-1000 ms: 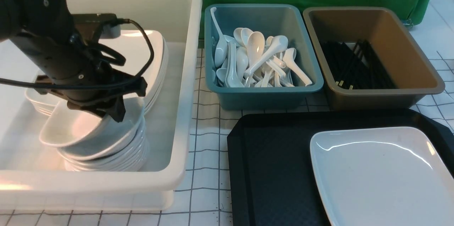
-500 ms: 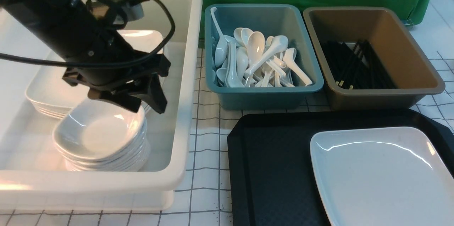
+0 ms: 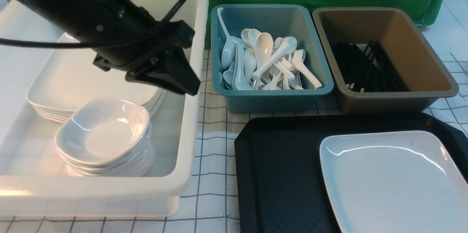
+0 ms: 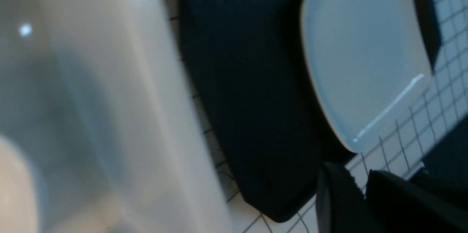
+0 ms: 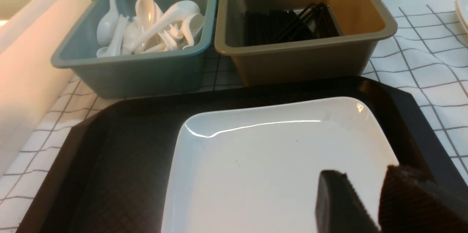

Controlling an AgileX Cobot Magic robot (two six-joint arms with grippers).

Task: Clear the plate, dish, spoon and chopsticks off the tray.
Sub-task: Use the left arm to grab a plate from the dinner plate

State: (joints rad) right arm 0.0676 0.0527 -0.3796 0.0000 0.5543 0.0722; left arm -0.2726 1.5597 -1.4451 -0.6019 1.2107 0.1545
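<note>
White gridded tablecloth (image 3: 212,160): covers the table under every bin and the tray.
Cream tub (image 3: 190,116): the largest bin, on the robot's left, holding two stacks of white crockery.
Black tray (image 3: 278,174): in front of the two small bins on the right; its left part is bare textured surface.
Plate (image 3: 391,181): large, glossy and white, lying flat on the right part of the tray and running out of the front view.
Brown bin (image 3: 420,53): far right, just behind the tray, touching or almost touching the teal bin.
Teal bin (image 3: 270,105): between the tub and the brown bin.
Stack of large plates (image 3: 73,79): at the back of the tub, partly under the left arm (image 3: 73,10).
Stack of small dishes (image 3: 106,134): at the front of the tub, the top dish sitting level and apart from the claw.
Left gripper (image 3: 184,81): above the tub's right wall, fingers drawn nearly together with nothing between them.
Right gripper (image 5: 362,174): over the plate's near right part, fingers spread and empty.
Spoons (image 3: 263,57): a loose white heap in the teal bin.
Chopsticks (image 3: 365,68): black sticks lying on the floor of the brown bin.
</note>
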